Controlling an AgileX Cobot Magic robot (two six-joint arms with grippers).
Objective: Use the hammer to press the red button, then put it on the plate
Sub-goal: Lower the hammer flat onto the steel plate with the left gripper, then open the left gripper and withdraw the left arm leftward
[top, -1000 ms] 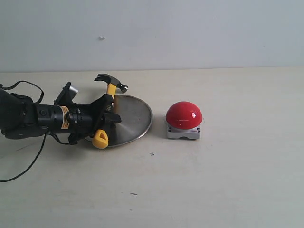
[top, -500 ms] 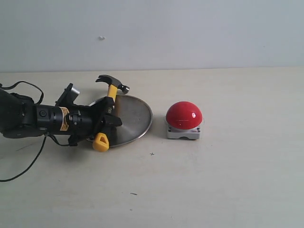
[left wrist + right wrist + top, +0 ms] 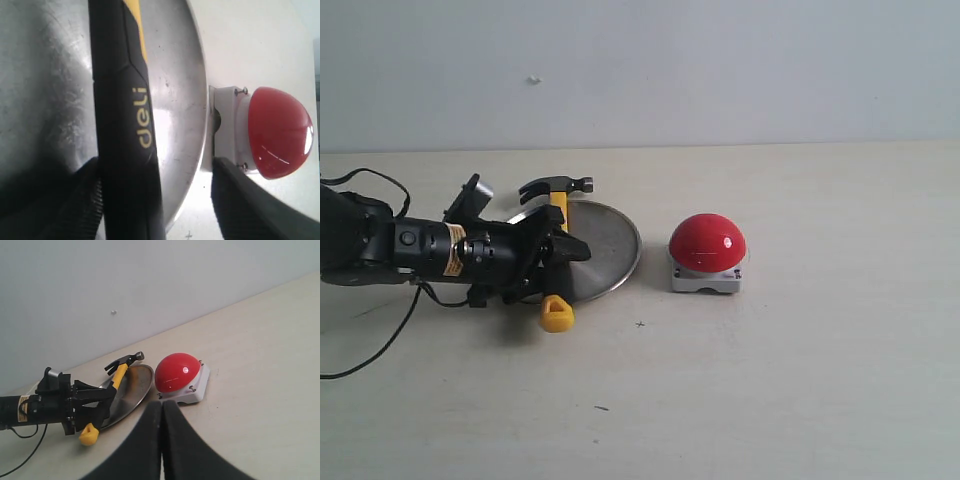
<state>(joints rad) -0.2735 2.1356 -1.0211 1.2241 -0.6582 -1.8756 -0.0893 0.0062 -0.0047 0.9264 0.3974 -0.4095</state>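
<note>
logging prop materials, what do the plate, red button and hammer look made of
Plate: brushed metal, probably steel; silvery, streaky sheen. Red button: glossy dome, likely plastic, sharp highlights; grey base, material unclear. Hammer: dark metal-looking head; yellow-and-black handle, probably plastic or rubber.

Table: the pale flat tabletop point(image 3: 800, 380) bears everything, and a plain light wall point(image 3: 720, 70) stands behind its far edge.
Plate: the round shallow brushed-steel plate point(image 3: 610, 250) lies on the tabletop, left of centre.
Button: the glossy red dome button on a square grey base point(image 3: 707, 245) sits just right of the plate, apart from its rim.
Hammer: the small claw hammer with dark metal head and yellow-and-black handle point(image 3: 558, 205) runs front to back over the plate's middle, head beyond the far rim, loop end before the near rim.
Left gripper: the black left gripper point(image 3: 566, 236) reaches in from the left over the plate's left edge, one finger on each side of the handle. The handle lies against one finger and apart from the other.
</note>
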